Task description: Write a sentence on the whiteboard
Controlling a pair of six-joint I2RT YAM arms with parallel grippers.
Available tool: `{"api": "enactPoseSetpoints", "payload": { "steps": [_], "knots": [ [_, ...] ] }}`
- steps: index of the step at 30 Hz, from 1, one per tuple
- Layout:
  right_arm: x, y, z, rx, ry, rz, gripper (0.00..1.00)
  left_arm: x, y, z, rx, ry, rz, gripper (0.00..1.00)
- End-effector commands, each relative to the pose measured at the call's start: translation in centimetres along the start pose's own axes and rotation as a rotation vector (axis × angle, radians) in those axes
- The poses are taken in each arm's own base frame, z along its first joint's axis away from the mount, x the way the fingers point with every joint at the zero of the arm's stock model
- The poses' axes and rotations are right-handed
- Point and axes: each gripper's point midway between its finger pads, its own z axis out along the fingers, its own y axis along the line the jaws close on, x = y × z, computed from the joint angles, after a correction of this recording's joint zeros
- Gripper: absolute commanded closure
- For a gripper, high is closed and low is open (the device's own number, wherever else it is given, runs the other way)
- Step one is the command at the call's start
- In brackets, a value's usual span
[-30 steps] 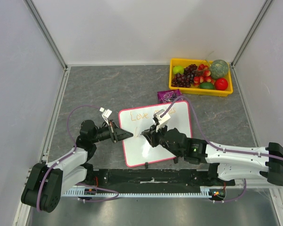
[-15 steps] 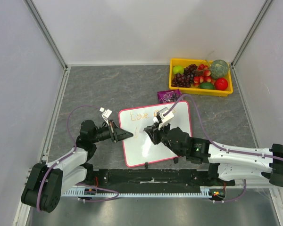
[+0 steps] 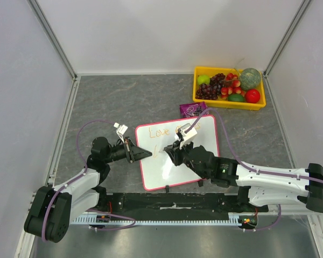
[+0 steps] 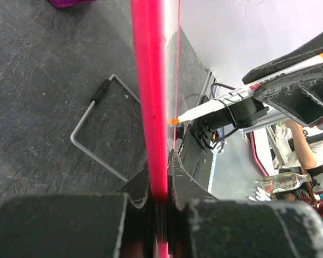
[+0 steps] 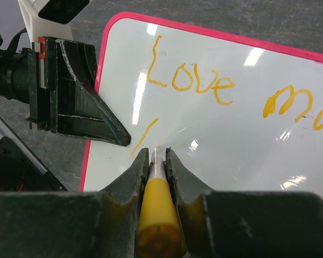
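The whiteboard (image 3: 202,141), white with a pink-red frame, lies tilted near the front of the table. My left gripper (image 3: 146,154) is shut on its left frame edge (image 4: 151,107). My right gripper (image 3: 168,152) is shut on an orange marker (image 5: 157,215), tip touching the board (image 5: 242,150). The sentence (image 5: 196,81) shows "Love" and "ma" in orange on the first line. One slanted stroke (image 5: 145,137) begins the second line. In the left wrist view the marker (image 4: 226,102) meets the board from the right.
A yellow tray (image 3: 229,102) of fruit stands at the back right. A small purple packet (image 3: 192,109) lies just beyond the board's top edge. The board's wire foot (image 4: 97,134) rests on the grey table. Walls enclose the table on three sides.
My right gripper has shifted slightly up along the board with the marker. The left gripper and the board have stayed still.
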Motion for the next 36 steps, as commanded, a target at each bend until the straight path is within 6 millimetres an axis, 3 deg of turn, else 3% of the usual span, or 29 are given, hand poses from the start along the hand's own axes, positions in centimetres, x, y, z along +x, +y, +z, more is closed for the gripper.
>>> {"api": "enactPoseSetpoints", "payload": {
  "steps": [1, 11, 20, 24, 36],
  "knots": [
    [1.0, -0.3, -0.3, 0.0, 0.026, 0.01, 1.0, 0.5, 2.1, 0.0, -0.067, 0.003, 0.133, 0.98],
    [2.3, -0.4, -0.8, -0.024, 0.051, 0.028, 1.0, 0.5, 2.2, 0.0, -0.071, 0.001, 0.133, 0.98],
    [-3.8, 0.6, -1.5, -0.036, -0.092, 0.063, 1.0, 0.5, 2.2, 0.0, -0.072, 0.002, 0.129, 0.98],
    [-5.1, 0.3, -1.3, -0.007, -0.121, 0.034, 1.0, 0.5, 2.2, 0.0, -0.072, 0.002, 0.13, 0.98],
    [-3.4, -0.7, 0.3, 0.019, -0.075, 0.001, 1.0, 0.4, 2.2, -0.1, -0.07, 0.0, 0.132, 0.98]
  ]
}}
